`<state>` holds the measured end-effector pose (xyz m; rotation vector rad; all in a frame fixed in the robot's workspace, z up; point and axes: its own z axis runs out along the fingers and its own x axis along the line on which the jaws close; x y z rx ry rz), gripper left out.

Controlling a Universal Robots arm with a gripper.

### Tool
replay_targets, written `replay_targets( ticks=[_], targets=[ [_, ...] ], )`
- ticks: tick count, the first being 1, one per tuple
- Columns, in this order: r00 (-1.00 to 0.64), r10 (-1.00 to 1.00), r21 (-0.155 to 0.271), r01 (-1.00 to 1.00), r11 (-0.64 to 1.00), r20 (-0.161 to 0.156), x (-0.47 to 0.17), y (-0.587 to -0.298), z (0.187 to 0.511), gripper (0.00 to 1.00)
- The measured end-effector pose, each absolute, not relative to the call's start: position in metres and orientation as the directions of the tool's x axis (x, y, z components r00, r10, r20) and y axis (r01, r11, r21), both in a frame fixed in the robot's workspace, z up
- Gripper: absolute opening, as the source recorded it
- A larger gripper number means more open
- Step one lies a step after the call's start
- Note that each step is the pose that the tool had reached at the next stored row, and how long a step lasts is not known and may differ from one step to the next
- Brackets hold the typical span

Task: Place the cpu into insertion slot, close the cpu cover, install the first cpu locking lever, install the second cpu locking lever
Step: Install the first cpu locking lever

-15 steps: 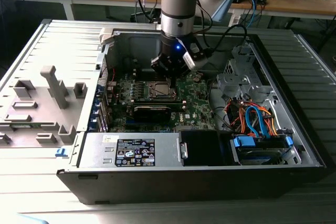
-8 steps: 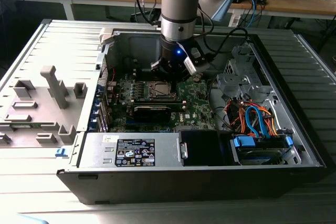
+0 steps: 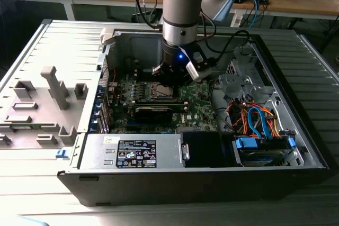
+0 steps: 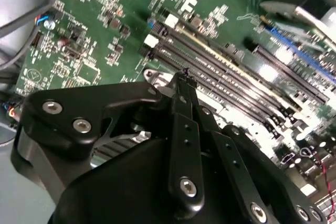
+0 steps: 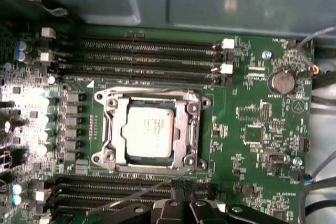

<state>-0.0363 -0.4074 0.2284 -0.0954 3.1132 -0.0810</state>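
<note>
cpu [image 5: 150, 131] sits in the insertion slot at frame centre, cpu cover [image 5: 191, 124] down; claw [image 5: 180, 188] pressed together, empty beside a locking lever [image 5: 137, 193], so sweep it under its hook.

Bright glare on the green board [image 5: 252, 129], dim case interior, soft focus.

I am wearing a silver-grey arm [image 3: 183, 3] with a pale blue joint cap, and a blue light is glowing on my wrist. My gripper [image 4: 181, 85] is showing matt black linkages studded with silver screws.
</note>
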Motion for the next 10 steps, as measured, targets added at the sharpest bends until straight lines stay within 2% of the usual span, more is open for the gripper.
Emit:
replay_targets(
  ticks=[10],
  targets=[
    [-0.998,-0.061,-0.034,-0.06,0.998,-0.026,-0.037,-0.4134,0.2261,0.11]
  ],
)
